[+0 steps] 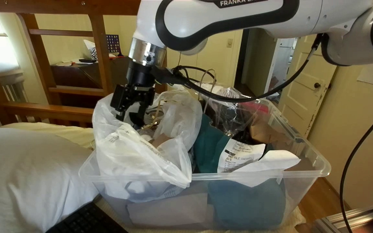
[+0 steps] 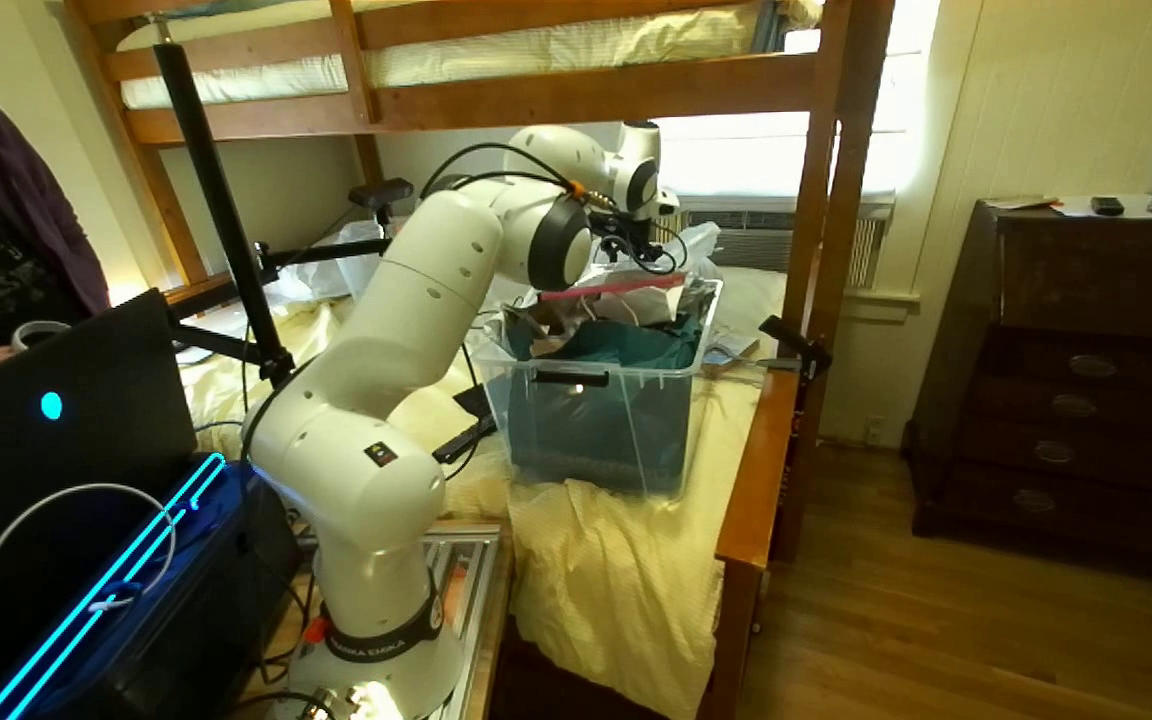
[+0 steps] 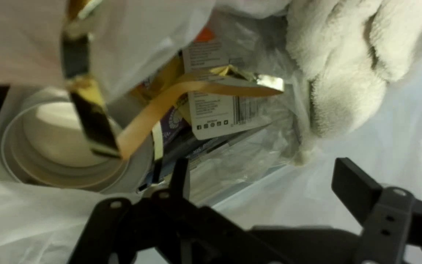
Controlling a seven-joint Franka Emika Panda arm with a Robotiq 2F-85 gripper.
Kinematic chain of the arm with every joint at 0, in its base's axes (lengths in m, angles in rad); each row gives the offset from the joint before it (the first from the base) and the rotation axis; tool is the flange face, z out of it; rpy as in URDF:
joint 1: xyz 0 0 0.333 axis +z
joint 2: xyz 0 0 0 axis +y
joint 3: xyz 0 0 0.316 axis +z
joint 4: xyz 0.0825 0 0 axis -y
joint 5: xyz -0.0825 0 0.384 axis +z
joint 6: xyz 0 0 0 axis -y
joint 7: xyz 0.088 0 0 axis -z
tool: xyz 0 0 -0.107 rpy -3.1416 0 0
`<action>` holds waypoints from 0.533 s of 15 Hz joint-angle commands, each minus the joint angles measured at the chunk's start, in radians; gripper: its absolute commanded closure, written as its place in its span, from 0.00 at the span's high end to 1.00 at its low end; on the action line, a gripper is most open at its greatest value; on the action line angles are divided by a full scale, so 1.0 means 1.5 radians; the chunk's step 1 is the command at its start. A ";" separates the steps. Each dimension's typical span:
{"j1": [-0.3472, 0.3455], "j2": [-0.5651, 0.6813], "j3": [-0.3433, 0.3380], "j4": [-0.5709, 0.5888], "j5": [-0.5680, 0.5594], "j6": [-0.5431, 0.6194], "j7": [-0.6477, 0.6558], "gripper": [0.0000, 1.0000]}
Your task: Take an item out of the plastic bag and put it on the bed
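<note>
The step in hand looks like the reach into the plastic bag (image 1: pixel 121 165); the gripper (image 3: pixel 262 176) hangs down inside its mouth, fingers spread well apart — nothing is clamped between them; the bag sits around and below the gripper, at one end of the clear bin (image 1: pixel 309 174). In the wrist view, a printed card (image 3: pixel 211 110) lies ahead of the gap between the fingertips, with a white plush thing (image 3: pixel 343 84) near it on one finger's side; a round hollow item (image 3: pixel 50 135) lies beyond the opposite finger, a gold ribbon (image 3: pixel 159 104) looping over it.

Which item is wanted, I cannot tell; the next move likely calls for lowering the gripper around one and closing — on that alone, as loose plastic or ribbon could be pinched too; after that should come a lift clear of the bag's edge, then a sideways carry to the bed (image 1: pixel 31 174), off to the gripper's side beyond the bag.
</note>
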 commanded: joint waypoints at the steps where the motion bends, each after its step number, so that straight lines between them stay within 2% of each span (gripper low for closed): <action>1: -0.001 0.040 0.006 0.060 0.003 -0.026 -0.035 1.00; 2: 0.000 0.048 0.007 0.071 0.001 -0.030 -0.049 1.00; 3: 0.018 0.055 -0.023 0.093 0.012 -0.059 -0.082 1.00; 4: 0.001 0.022 -0.005 0.026 0.000 -0.014 -0.038 1.00; 8: 0.001 0.024 -0.007 0.030 0.000 -0.018 -0.043 1.00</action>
